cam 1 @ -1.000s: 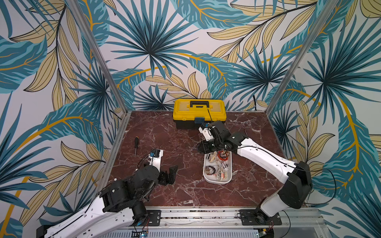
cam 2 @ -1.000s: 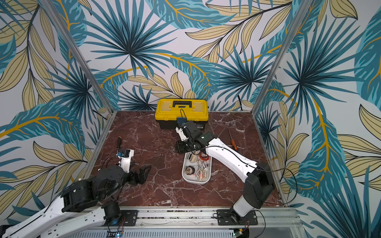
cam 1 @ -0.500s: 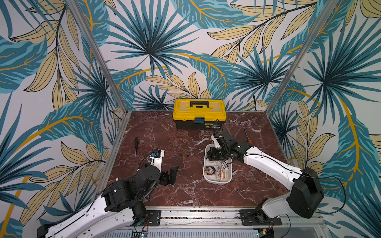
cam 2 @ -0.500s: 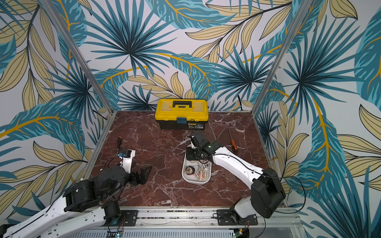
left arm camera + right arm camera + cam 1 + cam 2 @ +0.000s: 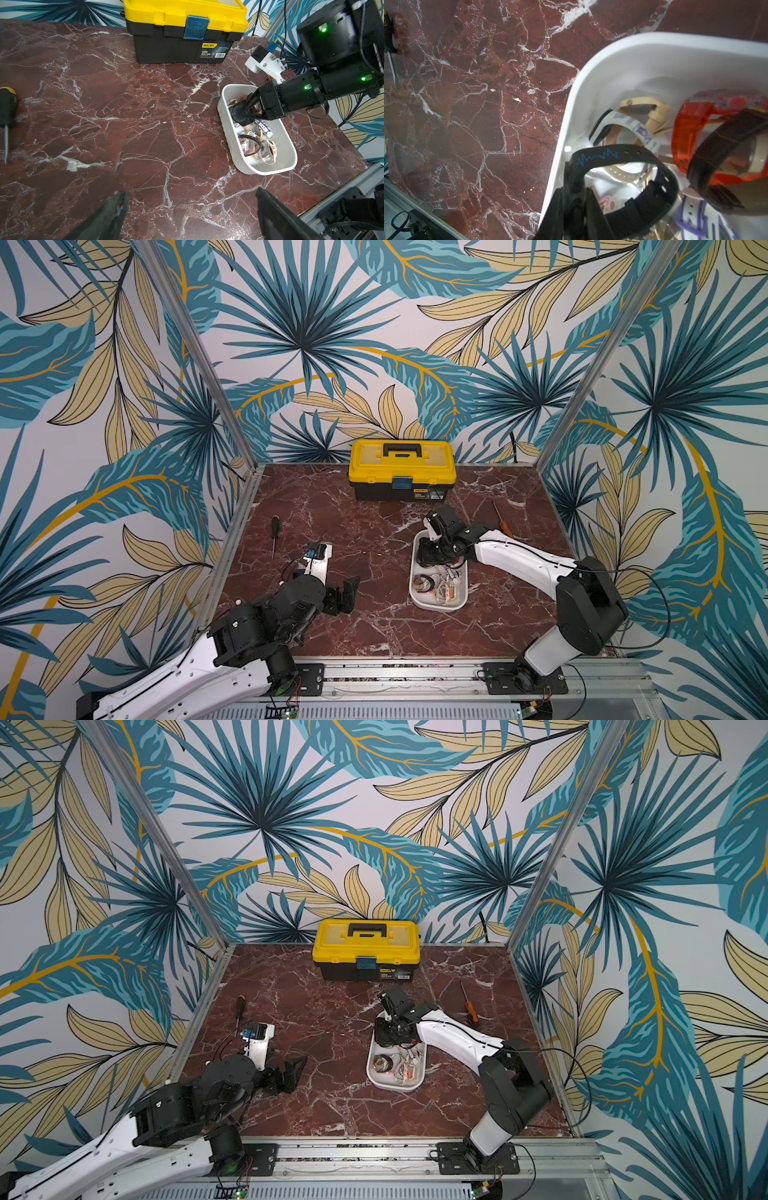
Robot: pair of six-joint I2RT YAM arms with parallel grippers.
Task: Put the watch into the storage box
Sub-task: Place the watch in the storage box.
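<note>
On the red-brown marble tabletop (image 5: 332,510), walled by leaf-patterned panels on three sides, the broad strip between the two arms lies open. The yellow-lidded black plastic toolbox (image 5: 401,468) stands against the back wall. A black-handled screwdriver (image 5: 274,526) lies near the left edge and an orange-handled screwdriver (image 5: 503,526) near the right edge. The white shallow plastic storage box (image 5: 438,606) (rounded corners, rolled rim) sits right of centre, apart from the toolbox, its long side running front to back. The black watch (image 5: 623,160), a looped, perforated strap bearing a blue pulse line, hangs inside the box's far end over a heap of other watches (image 5: 691,135) (orange, cream, brown, white-and-purple); whether it touches them cannot be told. The right gripper (image 5: 242,113) pinches the strap, jaws nearly together, its arm stretched from the front right corner toward the centre and angled down into the box. The left gripper (image 5: 190,193) hovers low at the front left, jaws spread wide apart.
</note>
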